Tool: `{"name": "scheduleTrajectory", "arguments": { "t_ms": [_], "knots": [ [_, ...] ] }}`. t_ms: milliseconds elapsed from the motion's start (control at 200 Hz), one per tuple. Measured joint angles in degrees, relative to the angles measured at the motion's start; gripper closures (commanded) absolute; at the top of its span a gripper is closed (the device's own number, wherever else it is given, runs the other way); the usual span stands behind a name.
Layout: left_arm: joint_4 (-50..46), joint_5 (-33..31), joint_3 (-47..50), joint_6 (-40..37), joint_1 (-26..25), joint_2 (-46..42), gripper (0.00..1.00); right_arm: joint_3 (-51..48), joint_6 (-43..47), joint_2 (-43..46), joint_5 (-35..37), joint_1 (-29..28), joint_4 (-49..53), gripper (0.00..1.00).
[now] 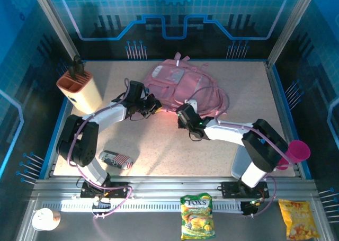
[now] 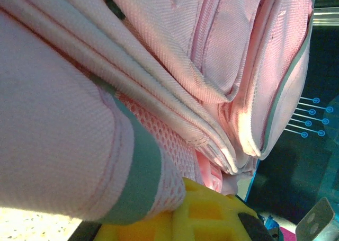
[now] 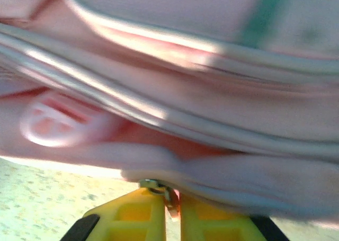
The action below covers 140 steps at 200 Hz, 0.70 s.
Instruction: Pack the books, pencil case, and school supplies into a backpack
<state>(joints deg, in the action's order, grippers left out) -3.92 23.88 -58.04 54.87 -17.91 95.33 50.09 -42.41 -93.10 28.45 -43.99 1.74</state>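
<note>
Backpack lies flat, long axis far-left to near-right.

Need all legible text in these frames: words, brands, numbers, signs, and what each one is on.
"FOX'S": on the green-and-yellow candy bag at the near edge; the smaller lettering under it is too small to read.
Yellow snack bag: print too small to read.
Pencil case: printed pattern, nothing legible.
Backpack: no readable text; the mark on its round pull is blurred.

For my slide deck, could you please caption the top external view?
Left claw and right claw meet the pink backpack; pencil case lies near the left base.
</note>
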Motion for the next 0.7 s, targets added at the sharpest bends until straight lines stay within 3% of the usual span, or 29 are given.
{"name": "scheduleTrajectory", "arguments": {
  "t_ms": [290, 540, 700],
  "knots": [
    [-1.46, -0.48, 0.00, -3.43, 2.89, 1.18, 0.99, -7.89, 1.53, 6.88, -1.25, 7.10, 1.62, 0.95],
    [-1.95, -3.45, -0.61, -6.03, 5.62, 2.97, 0.64, -2.69, 8.22, 4.70, -10.32, 7.34, 3.61, 1.00],
    [-0.42, -5.81, 2.08, -5.44, 8.11, 0.81, 0.49, 3.58, 10.16, -0.74, -16.13, 5.99, 4.90, 1.00]
  ]
}}
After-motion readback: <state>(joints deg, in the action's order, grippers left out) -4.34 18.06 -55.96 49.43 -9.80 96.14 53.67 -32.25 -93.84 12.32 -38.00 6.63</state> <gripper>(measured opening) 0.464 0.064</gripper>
